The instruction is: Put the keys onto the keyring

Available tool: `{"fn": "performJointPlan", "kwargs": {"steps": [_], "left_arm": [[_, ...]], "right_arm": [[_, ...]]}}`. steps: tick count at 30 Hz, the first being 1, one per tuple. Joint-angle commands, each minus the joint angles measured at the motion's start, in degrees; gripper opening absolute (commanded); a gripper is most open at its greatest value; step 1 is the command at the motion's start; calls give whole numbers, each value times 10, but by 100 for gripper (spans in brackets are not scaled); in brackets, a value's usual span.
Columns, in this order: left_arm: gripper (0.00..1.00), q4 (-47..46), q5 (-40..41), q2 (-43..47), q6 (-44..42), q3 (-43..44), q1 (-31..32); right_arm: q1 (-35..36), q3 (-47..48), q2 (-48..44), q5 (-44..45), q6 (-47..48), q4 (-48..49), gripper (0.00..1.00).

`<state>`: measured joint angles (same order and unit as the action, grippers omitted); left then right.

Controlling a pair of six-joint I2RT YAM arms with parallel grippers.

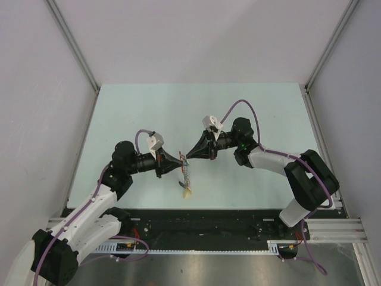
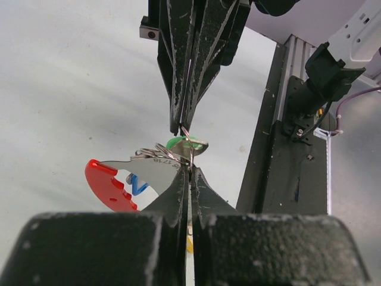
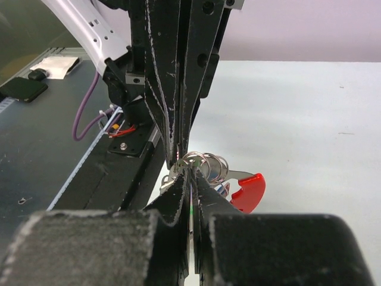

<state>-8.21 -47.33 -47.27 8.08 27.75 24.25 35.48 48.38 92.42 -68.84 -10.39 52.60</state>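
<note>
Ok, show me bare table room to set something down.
Bare: the far half of the table, between the arms and the back wall. Crowded: centre, where left hand and right hand meet on the keyring.

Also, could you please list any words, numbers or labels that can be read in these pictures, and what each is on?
Possibly "718": stamped on the grey metal plate of the keyring, in the left wrist view. It is small, upside down and partly hidden, so this reading is unsure.
No other words, labels or numbers can be read in any view.
</note>
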Motion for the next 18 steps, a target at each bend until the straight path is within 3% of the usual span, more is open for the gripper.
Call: {"fn": "performJointPlan", "kwargs": {"steps": [1, 8, 18], "left_arm": [[1, -72, -18, 3, 23, 2, 2], [0, -79, -4, 6, 33, -1, 2], [0, -103, 43, 16, 78, -15, 2]], "right_arm": [[16, 25, -17, -6, 51, -53, 0], [27, 38, -51, 29, 140, -182, 0], [30, 37, -87, 54, 191, -260, 0]]}}
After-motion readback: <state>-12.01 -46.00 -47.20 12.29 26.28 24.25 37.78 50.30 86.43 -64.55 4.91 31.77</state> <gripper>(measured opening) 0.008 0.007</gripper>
